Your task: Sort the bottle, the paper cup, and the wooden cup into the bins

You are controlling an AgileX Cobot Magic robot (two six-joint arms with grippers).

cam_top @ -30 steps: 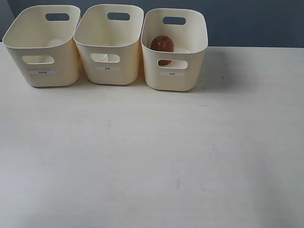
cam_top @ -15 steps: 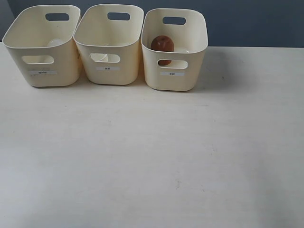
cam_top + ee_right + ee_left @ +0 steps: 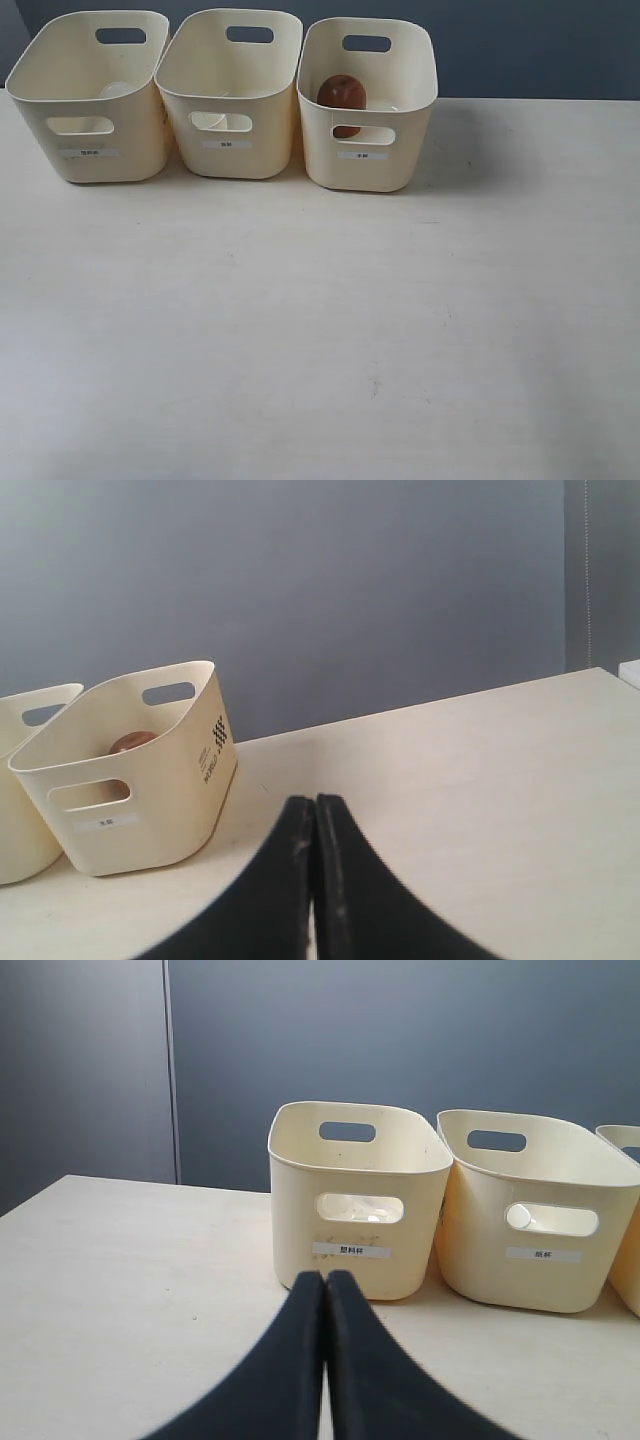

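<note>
The bins (image 3: 368, 150) carry small white front labels with print too small to read.

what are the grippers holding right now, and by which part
Nothing. The left gripper and the right gripper are both shut with nothing between the fingers.

3 bins (image 3: 231, 150) line the far edge; table (image 3: 320, 330) apparently open.
</note>
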